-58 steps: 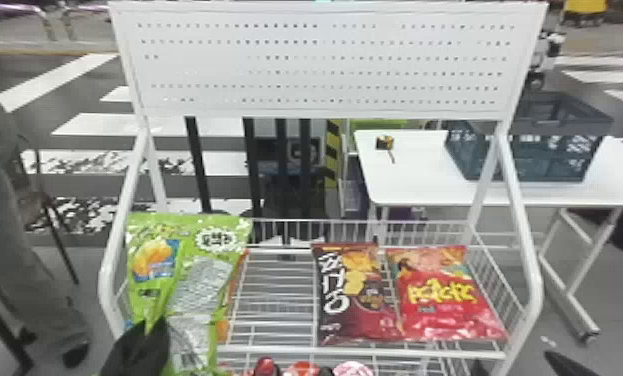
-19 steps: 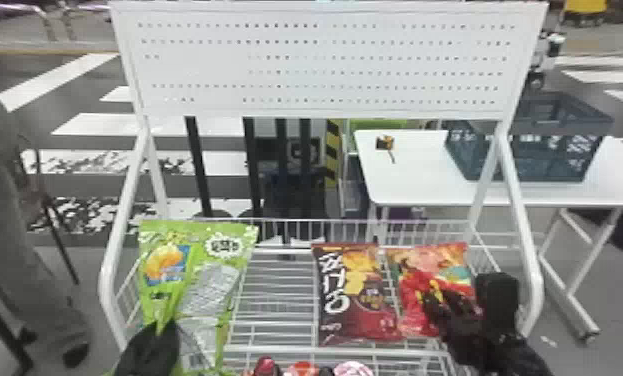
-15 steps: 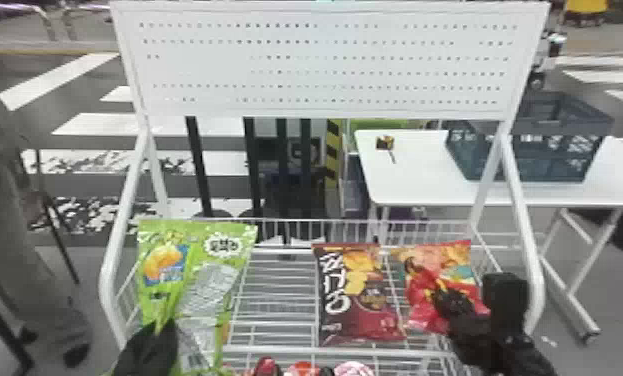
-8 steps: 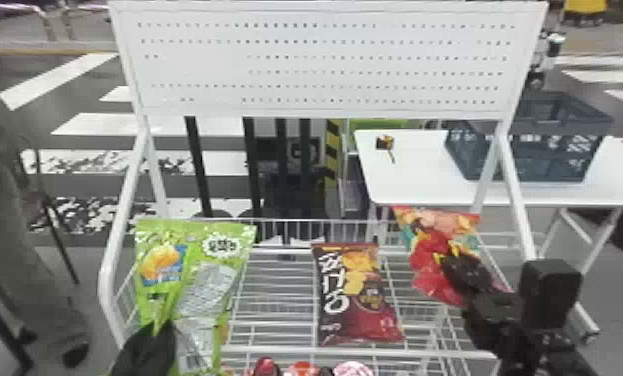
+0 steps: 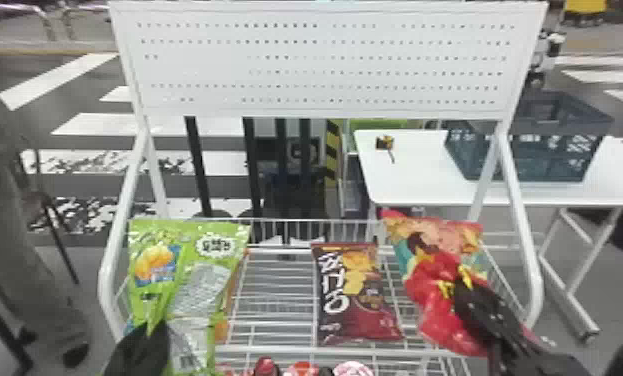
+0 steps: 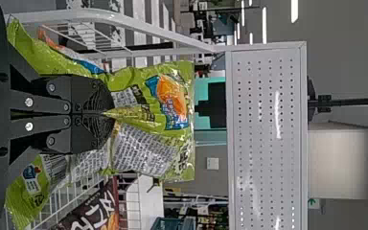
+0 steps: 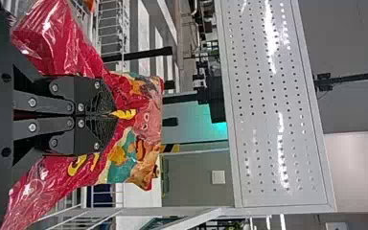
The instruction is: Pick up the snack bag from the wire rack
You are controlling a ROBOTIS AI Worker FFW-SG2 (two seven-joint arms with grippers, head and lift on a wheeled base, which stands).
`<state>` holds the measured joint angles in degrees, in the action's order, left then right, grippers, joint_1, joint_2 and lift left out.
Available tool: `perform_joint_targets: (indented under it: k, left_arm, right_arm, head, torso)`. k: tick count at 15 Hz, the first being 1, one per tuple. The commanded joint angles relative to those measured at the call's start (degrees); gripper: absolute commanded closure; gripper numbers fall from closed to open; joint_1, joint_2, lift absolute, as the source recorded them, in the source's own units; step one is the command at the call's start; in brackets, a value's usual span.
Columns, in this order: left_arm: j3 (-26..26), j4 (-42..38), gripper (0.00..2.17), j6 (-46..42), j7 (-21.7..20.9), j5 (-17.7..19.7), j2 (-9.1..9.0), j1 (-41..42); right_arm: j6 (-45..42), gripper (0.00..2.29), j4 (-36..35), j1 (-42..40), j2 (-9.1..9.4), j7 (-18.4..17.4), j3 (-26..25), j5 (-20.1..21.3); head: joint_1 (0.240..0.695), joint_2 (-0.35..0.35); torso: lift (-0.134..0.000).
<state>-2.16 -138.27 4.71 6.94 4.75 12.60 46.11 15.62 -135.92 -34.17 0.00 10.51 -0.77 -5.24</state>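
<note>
Pinching a fold near the middle of the red snack bag (image 5: 437, 322), the right gripper (image 5: 455, 289) has its two fingers pressed nearly together, at the right end of the wire rack (image 5: 295, 350). The bag's long axis runs front to back on a slant: its printed far end points toward the perforated panel (image 5: 325, 65), its near end angles toward the robot's right. Its far edge overlaps the rack's back rail in the head view. A narrow strip separates its left edge from the dark red bag (image 5: 385, 322); its right edge is near the rack's side frame. At the left end, the left gripper (image 5: 157, 327), fingers likewise almost meeting, nips a fold of the green snack bag (image 5: 190, 231). That bag's long axis runs nearly straight front to back, far edge toward the panel, left edge just beside the side frame. A wide stretch of wire shelf lies between it and the dark red bag.
</note>
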Motion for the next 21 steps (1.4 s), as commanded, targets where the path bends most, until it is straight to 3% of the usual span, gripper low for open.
perform_joint_targets:
  k: [1, 6, 21]
  left_arm:
    - [0.3, 0.2, 1.88, 0.0, 0.0, 0.3, 0.06, -0.1]
    - [1.1, 0.2, 1.88, -0.2, 0.0, 1.1, 0.23, -0.1]
    - [1.6, -0.4, 1.88, -0.5, 0.1, 1.2, 0.06, 0.6]
  right_arm:
    - [-3.5, 2.25, -2.9, -8.0, 0.05, 0.0, -0.6, 0.0]
    - [-5.1, 2.25, -6.1, -16.9, 0.05, 0.9, -1.9, 0.1]
    - [-4.9, 2.25, -5.9, -17.5, 0.05, 1.5, -1.9, 0.8]
  head:
    - [0.499, 0.000]
    - [0.499, 0.000]
    - [0.499, 0.000]
  torso:
    - [0.000]
    - [0.000]
    - [0.000]
